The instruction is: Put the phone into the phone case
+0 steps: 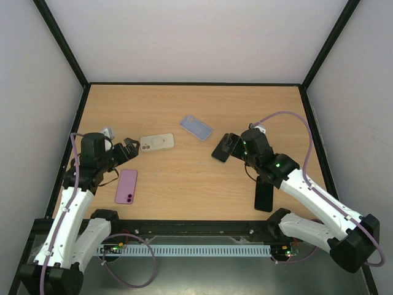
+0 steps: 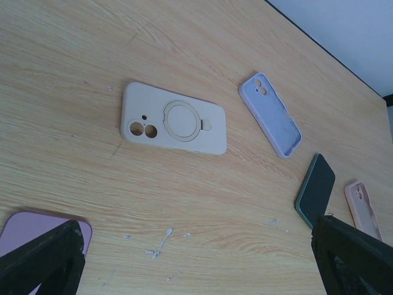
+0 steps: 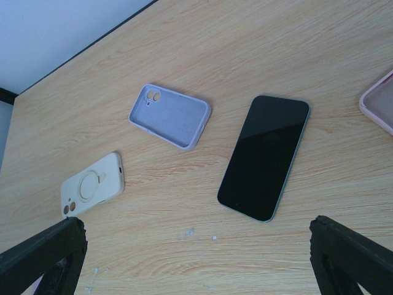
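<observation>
Closest in are the two arm bases and the black rail (image 1: 184,226) with a white cable tray (image 1: 196,251) along the table's near edge. The table (image 1: 184,196) is light wood grain with a few white specks, boxed in by plain pale walls (image 1: 196,37) with black frame posts in the corners.

Just past the rail on the left lies a pinkish-purple phone or case (image 1: 126,186), camera side up. On the right there's a dark flat slab (image 1: 264,195) beside the right arm, can't tell what that one is.

The left gripper (image 1: 127,149) is spread wide with nothing in it, and a beige ring case (image 1: 156,142) lies just ahead of it. The right gripper (image 1: 235,146) is released and empty too, hanging over the far end of the black phone (image 1: 224,147). From its wrist cam the phone lies flat, screen up, on the wood ahead of the fingers (image 3: 43,255), between them and a bit toward the right one, not touched.

The lavender phone case (image 1: 196,128) sits hollow side up a bit farther back and left of the phone, close but apart. The edge of a pink case (image 3: 379,101) pokes in at the right of that view
</observation>
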Controlling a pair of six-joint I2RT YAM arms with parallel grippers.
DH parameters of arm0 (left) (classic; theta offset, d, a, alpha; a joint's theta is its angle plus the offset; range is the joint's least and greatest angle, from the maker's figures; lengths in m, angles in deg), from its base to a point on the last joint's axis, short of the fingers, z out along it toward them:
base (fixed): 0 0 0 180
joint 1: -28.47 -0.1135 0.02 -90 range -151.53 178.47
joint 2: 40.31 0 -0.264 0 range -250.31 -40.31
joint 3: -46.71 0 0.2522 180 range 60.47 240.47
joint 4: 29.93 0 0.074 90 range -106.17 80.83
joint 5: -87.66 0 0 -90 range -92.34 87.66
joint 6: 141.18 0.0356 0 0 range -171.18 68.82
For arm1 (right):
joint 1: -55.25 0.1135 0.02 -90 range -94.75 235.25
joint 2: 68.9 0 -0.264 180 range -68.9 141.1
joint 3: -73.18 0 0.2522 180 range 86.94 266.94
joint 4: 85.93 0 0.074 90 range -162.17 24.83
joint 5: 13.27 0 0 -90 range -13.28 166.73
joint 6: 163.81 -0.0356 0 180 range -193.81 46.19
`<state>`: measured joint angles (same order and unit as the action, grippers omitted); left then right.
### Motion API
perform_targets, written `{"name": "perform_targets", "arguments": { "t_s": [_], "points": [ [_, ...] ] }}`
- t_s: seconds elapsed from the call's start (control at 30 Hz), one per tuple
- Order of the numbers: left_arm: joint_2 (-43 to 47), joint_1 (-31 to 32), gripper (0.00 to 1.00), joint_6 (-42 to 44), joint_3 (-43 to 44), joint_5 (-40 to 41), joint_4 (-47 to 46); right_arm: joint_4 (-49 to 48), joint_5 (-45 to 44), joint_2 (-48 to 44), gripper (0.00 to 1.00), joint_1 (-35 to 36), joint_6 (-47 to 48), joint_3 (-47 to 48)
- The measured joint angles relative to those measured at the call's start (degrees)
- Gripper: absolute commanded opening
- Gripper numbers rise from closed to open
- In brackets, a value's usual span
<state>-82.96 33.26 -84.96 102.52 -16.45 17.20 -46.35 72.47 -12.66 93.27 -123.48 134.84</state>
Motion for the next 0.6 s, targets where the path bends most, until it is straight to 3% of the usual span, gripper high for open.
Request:
{"name": "perform_targets", "arguments": {
  "t_s": [0.2, 0.5, 0.6],
  "points": [
    [-0.98, 0.0, 1.0, -0.55, -0.24, -1.84, -0.66, -0.83, -1.18, 0.96, 0.97, 0.0, 2.27, 0.15],
    [-4.37, 0.37, 0.97, -0.33, -1.33, -9.03, -3.23, -3.45, -11.65, 12.07, 1.0, -0.81, 12.02, 4.11],
    [-4.9, 0.98, 0.97, 0.2, -1.49, -11.26, -4.04, -6.64, -11.65, 15.19, 0.89, -4.59, 14.99, 4.13]
  ]
}}
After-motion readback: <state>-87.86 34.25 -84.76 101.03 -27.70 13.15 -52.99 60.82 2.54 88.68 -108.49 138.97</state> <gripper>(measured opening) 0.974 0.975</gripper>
